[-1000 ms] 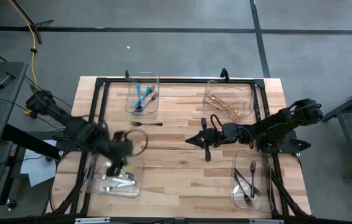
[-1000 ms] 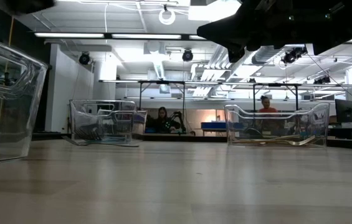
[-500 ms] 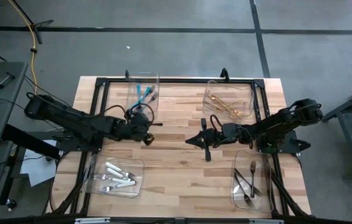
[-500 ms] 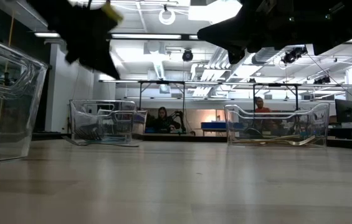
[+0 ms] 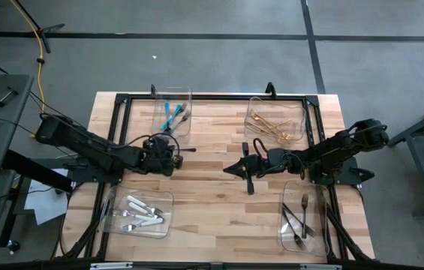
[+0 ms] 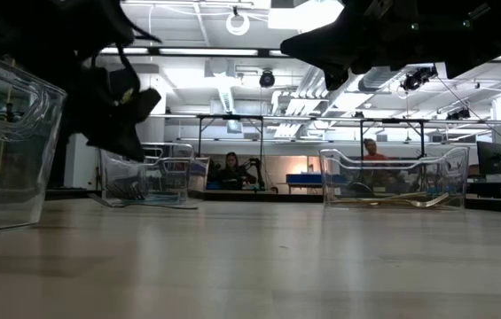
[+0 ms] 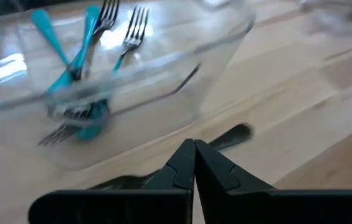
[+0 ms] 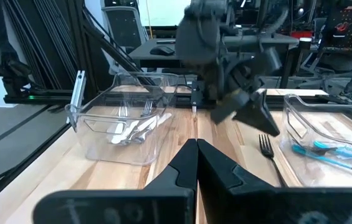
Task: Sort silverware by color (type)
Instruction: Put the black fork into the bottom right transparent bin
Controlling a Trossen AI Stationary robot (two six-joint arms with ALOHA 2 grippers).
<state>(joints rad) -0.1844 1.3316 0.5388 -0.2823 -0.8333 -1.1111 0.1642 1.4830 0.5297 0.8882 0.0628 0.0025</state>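
A dark steel fork (image 5: 187,149) lies flat on the wooden table just in front of the clear bin (image 5: 157,124) that holds the teal forks (image 7: 79,68). My left gripper (image 5: 174,151) is shut and hangs tipped down over this fork's handle (image 7: 233,134), clear of the table in the low view (image 6: 130,149). The right wrist view shows the fork's tines (image 8: 266,148) below that gripper (image 8: 264,124). My right gripper (image 5: 228,169) is shut, level and waits above the table's middle.
A bin (image 5: 251,120) with gold silverware stands at the far right. One bin (image 5: 168,196) with white-handled pieces sits near left, and another bin (image 5: 285,225) with dark forks near right. Bare wood lies between the arms. People sit in the room beyond the table.
My left gripper has swung from above the near-left bin toward the table's far edge, to the dark fork by the teal bin. It has sunk lower and rolled about its own line. The fork and my right arm have kept still.
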